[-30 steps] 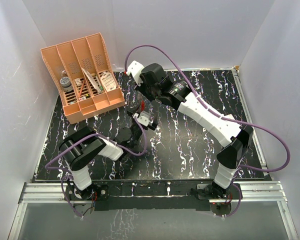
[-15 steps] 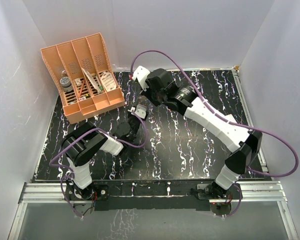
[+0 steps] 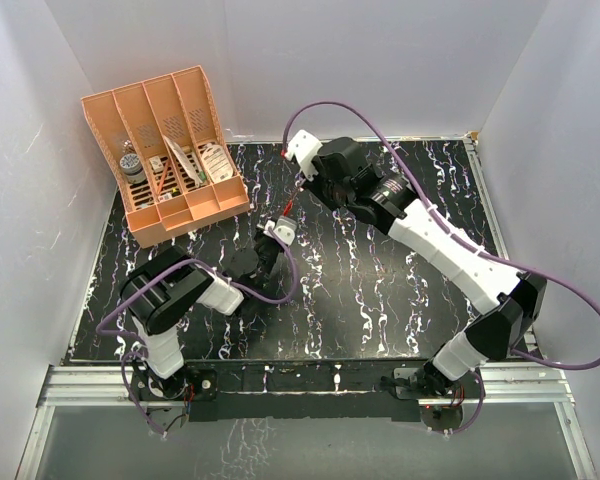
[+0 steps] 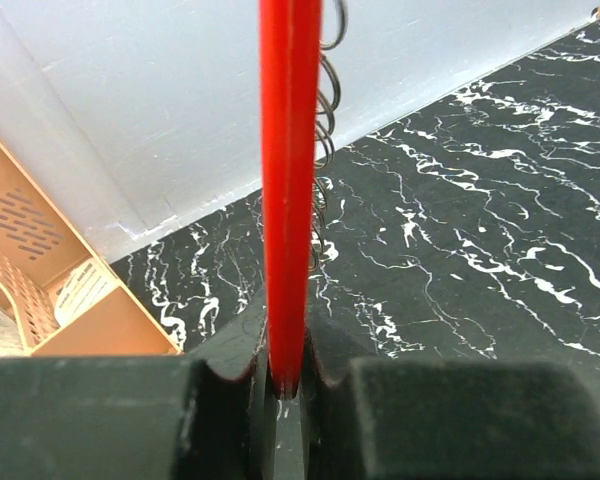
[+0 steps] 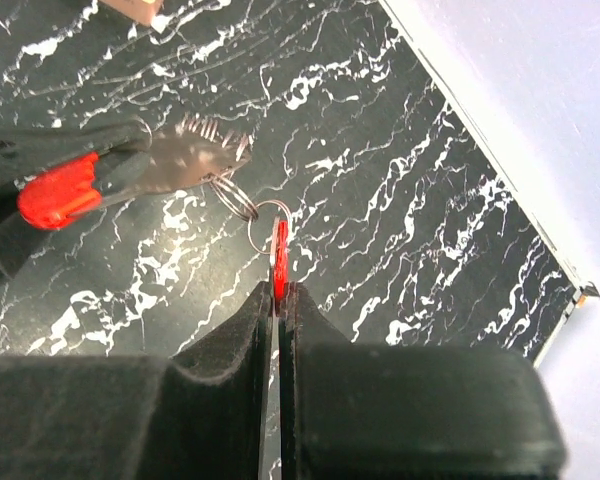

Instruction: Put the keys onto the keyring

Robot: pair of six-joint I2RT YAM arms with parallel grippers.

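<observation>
left gripper (image 4: pixel 285 385): clenched on the keyring (image 4: pixel 288 150). in the left wrist view the keyring is seen edge-on as a thin red strip. it stands upright from the closed fingers at bottom centre and runs off the top of the frame. a coil of thin wire loops (image 4: pixel 326 105) is seen just behind the strip, to its right in the upper centre of the frame.

right gripper (image 5: pixel 277 300): clenched on the key (image 5: pixel 278 262). in the right wrist view the key is a small red piece pinched edge-on between the fingertips at the centre of the frame. a small metal ring (image 5: pixel 265 222) is seen at its upper tip. the wire loops of the keyring end lie against this ring from the upper left. whether the two are linked cannot be told.

in the same view the opposite fingers enter from the left edge, with the red of the keyring clamped between them and a greyish part reaching right toward the key.

in the top view both grippers are held above the black marbled table (image 3: pixel 380 290), just left of centre. the right one is above the left one in the frame, and the two are very close. whether they touch cannot be told.

an orange divided organiser (image 3: pixel 192 210) stands at the upper left of the table, well apart from both grippers, with small items in its compartments.
</observation>
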